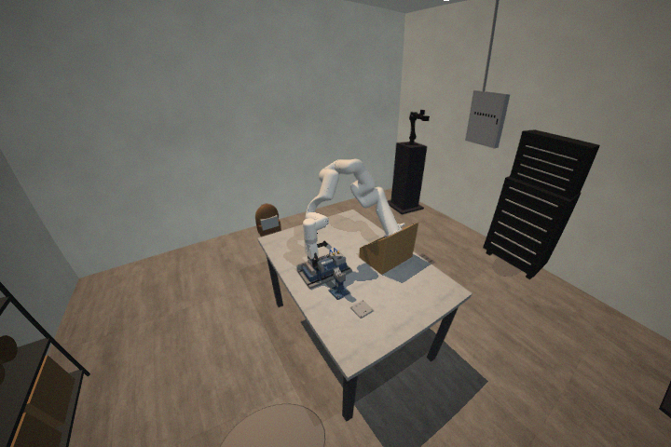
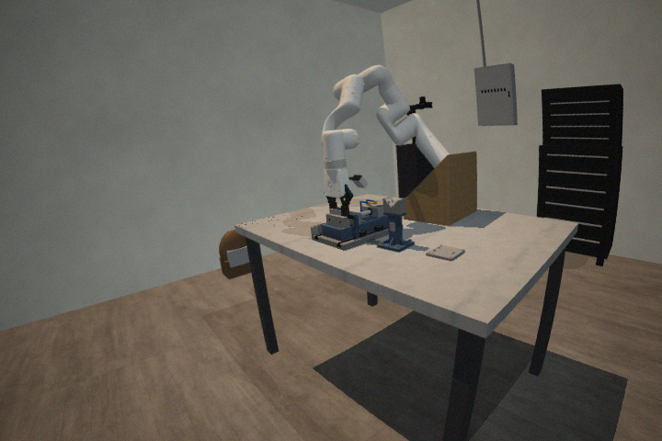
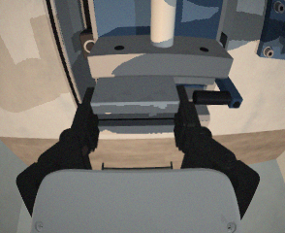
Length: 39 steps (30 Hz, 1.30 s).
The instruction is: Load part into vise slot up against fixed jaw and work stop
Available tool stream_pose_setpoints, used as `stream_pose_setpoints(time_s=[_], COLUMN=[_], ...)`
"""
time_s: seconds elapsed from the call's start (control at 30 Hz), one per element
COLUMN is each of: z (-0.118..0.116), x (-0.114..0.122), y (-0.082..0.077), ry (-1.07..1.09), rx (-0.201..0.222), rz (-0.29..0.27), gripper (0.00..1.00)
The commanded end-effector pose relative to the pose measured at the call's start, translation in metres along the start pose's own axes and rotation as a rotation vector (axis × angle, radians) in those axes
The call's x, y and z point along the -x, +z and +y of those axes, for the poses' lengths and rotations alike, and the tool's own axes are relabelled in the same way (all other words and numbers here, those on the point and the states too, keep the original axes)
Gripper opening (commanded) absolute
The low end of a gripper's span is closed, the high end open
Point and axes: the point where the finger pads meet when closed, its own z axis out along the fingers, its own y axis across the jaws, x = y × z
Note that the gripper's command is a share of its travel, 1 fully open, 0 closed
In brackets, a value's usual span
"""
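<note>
Part [image 3: 135, 99] is pinched by the end effector [image 3: 138, 116] over the vise [image 3: 157, 52]; its milled slot is hidden, and contact with the work stop [image 3: 215, 97] cannot be made out.

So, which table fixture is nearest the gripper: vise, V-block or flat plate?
The blue vise with grey jaws: the black gripper, shut on the grey block, hangs over it; the other two stand apart.

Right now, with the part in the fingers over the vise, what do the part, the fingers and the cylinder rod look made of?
Part: likely machined metal, matte grey, sharp square edges, dark slot line.
Fingers of the gripper: black, non-reflective, plastic or rubber-coated; can't tell which.
Cylinder rod: pale, smooth, round, probably polished metal, though it shows no strong shine.
</note>
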Motion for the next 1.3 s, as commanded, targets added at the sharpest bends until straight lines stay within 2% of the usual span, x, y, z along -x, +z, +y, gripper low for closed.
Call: stream_pose_setpoints(time_s=[0.0,1.23,1.27], z=[0.0007,0.0007,0.0007], x=[0.0017,0.0017,0.0017], y=[-0.0015,0.0009,0.0009], ry=[-0.001,-0.001,-0.001], rx=[0.001,0.001,0.001], rz=[-0.004,-0.004,-0.004], gripper=[0.0,0.0,0.81])
